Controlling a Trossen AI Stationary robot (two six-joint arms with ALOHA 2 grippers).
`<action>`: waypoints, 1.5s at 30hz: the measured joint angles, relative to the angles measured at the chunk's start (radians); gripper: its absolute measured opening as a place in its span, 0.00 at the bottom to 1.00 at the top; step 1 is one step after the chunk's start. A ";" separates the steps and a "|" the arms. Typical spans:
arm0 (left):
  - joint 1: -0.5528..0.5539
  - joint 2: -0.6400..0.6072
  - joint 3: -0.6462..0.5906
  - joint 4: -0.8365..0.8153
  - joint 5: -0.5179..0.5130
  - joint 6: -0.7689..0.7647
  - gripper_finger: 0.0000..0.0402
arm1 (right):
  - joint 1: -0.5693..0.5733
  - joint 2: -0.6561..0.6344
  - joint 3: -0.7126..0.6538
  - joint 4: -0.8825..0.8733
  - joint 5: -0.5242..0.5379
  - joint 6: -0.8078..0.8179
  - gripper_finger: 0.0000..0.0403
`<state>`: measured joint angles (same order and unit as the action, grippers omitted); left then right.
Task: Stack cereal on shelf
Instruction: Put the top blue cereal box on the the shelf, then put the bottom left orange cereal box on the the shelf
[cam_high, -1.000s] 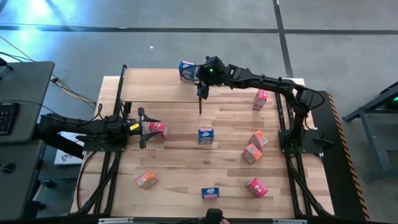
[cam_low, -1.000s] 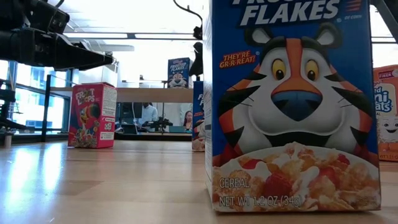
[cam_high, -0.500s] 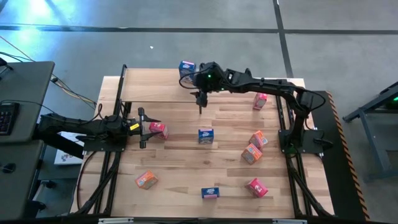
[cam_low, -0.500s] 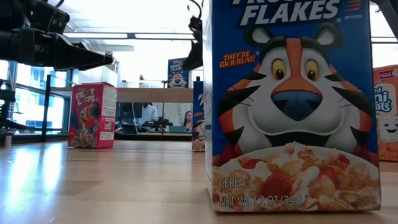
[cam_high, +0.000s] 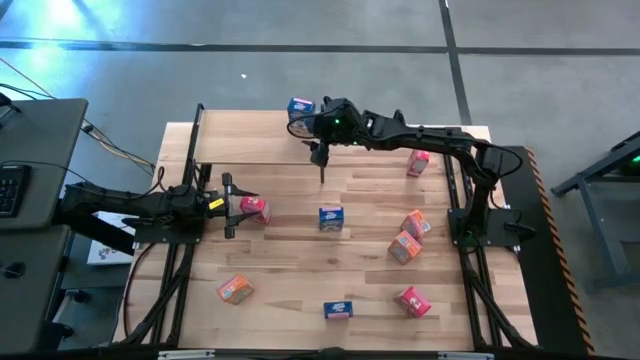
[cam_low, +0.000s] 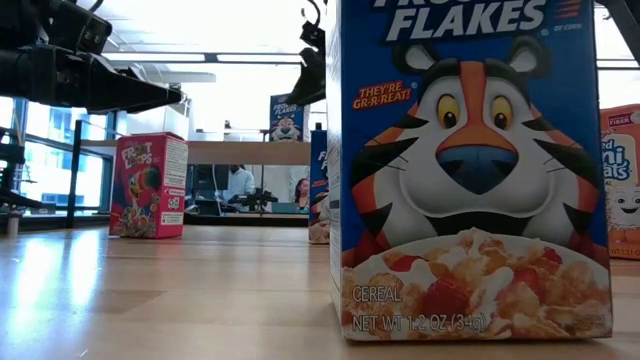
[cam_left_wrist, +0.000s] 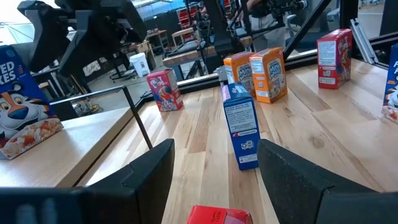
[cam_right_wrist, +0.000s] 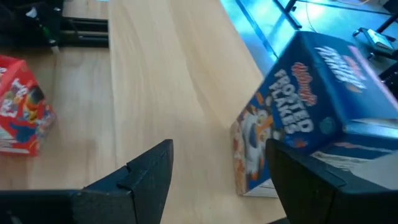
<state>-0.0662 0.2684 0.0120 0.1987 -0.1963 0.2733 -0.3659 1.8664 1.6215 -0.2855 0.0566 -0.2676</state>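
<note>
Blue box (cam_low: 470, 170), white lettering, orange-striped tiger; pink-red box (cam_low: 148, 186), multicoloured print; orange boxes (cam_left_wrist: 256, 73); pale plank table (cam_high: 280, 260); dark arms; black posts (cam_high: 196, 150).

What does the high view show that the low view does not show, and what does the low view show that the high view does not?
Only the high view shows the two pink boxes on the right. Only the low view shows people behind the table. Both show the right claw beside a blue box on the shelf, and the left claw at another pink box.
</note>
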 joint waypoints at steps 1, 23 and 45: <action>0.000 0.000 0.000 0.000 0.000 0.000 0.55 | -0.003 0.000 0.000 0.000 0.000 0.000 0.62; 0.000 0.000 0.000 0.000 0.000 0.000 0.55 | -0.034 0.000 0.000 0.006 0.049 -0.029 0.62; 0.000 0.000 0.000 0.000 0.000 0.000 0.55 | 0.037 -0.116 0.000 -0.136 0.032 0.002 0.62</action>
<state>-0.0662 0.2682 0.0118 0.1989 -0.1963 0.2731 -0.3291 1.7500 1.6218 -0.4215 0.0886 -0.2656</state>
